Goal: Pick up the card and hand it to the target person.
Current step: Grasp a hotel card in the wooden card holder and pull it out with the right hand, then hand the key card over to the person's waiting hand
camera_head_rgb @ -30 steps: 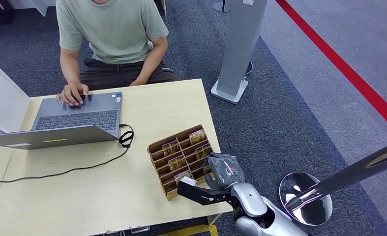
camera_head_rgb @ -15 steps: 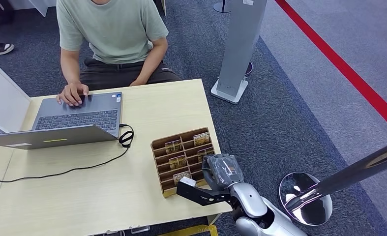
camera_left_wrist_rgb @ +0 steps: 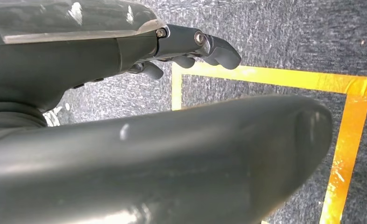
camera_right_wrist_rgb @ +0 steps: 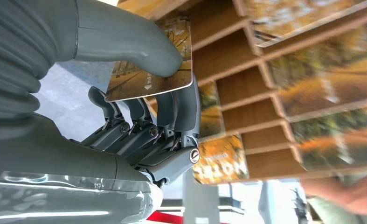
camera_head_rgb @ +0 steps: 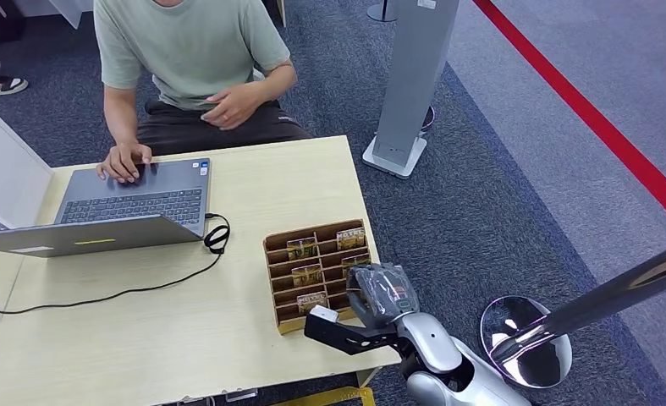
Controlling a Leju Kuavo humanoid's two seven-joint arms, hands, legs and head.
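Note:
A wooden card rack stands at the table's near right corner with several yellow-brown cards in its slots. My right hand is at the rack's right side. In the right wrist view the thumb and the fingers pinch one card close against the rack. The person in a green shirt sits across the table, one hand raised before the torso, the other on the laptop. My left hand hangs over the carpet, fingers apart, holding nothing.
A black cable runs from the laptop across the table. A white board stands at the table's left. A grey pillar stand and a chrome barrier post stand on the carpet to the right.
The card rack has turned and slid a little to the right under my right hand. The person's hand has risen from the lap to chest height.

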